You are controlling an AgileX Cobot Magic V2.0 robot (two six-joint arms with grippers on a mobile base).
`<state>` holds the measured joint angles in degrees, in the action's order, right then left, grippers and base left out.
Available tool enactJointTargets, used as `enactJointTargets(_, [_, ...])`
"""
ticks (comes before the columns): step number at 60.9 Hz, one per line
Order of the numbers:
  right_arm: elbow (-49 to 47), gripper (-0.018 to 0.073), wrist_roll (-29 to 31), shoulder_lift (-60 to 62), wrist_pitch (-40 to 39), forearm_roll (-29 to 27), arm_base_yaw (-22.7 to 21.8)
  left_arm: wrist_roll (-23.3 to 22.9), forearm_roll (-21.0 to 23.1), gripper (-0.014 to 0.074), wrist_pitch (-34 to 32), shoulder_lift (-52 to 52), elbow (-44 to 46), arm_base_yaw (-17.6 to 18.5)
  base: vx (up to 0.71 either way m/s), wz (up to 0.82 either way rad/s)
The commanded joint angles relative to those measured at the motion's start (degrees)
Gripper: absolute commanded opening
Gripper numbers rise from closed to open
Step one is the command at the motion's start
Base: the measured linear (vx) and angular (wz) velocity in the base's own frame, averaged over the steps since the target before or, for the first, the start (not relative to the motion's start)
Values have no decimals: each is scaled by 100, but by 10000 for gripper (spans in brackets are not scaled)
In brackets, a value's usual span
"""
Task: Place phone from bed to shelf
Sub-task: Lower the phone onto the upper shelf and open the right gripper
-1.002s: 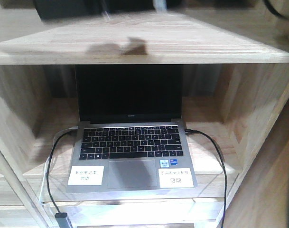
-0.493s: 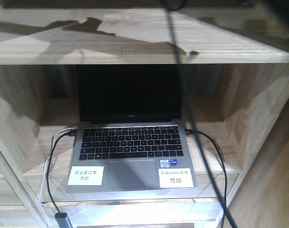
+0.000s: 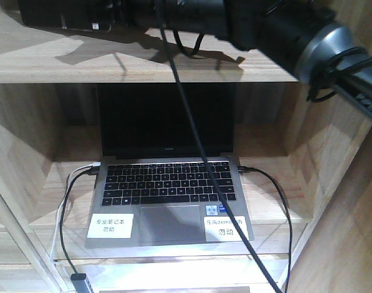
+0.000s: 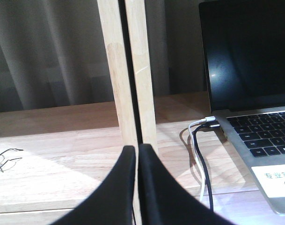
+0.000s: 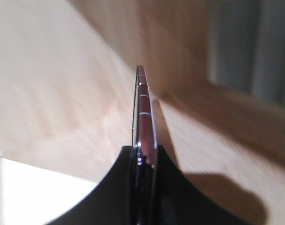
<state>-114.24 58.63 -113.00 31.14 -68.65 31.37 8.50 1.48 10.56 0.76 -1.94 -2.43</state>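
Note:
My right gripper (image 5: pixel 144 150) is shut on the phone (image 5: pixel 143 108), a thin dark slab with a silvery edge seen edge-on between the black fingers. It hangs just over a light wooden board of the shelf (image 5: pixel 48 93). In the front view my right arm (image 3: pixel 265 24) reaches from the upper right across the shelf's top board (image 3: pixel 173 61), with the dark phone (image 3: pixel 51 15) at its left end. My left gripper (image 4: pixel 136 149) is shut on nothing, close to a wooden upright (image 4: pixel 128 70) of the shelf. The bed is out of view.
An open silver laptop (image 3: pixel 167 183) with a black screen stands in the compartment below the top board, with cables (image 3: pixel 63 220) plugged in on both sides. A black cable (image 3: pixel 192 134) from my right arm hangs in front of it. Grey curtains (image 4: pixel 48 51) hang behind the shelf.
My right arm has come down into the front view over the top board, carrying the phone to the left. The laptop has not moved.

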Motion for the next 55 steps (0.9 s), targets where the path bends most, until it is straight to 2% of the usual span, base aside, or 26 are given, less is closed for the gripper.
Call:
enactJointTargets(1, [-214,0,6,280,-248,-261,-16,-33,52,1,-415,77,122,20,0,0])
enactJointTargets(11, [-214,16,6,197,-262,-261,-16,-33,52,1,-415,77,122,20,0,0])
enactJointTargets(20, [-214,78,6,197,-289,-226,-16,-33,52,1,-415,77,122,20,0,0])
enactJointTargets(31, [-214,261,6,197,-419,-222,-16,-33,52,1,-415,77,122,20,0,0])
enactJointTargets(38, [-214,449,11,197,-499,-182,-20,-33,52,1,-415,77,122,20,0,0])
enactJointTargets(46, [-214,602,11,218,-504,-76,-21,-33,52,1,-415,77,122,20,0,0])
enactJointTargets(55, [-214,629,11,308,-504,53,-21,-33,52,1,-415,77,122,20,0,0])
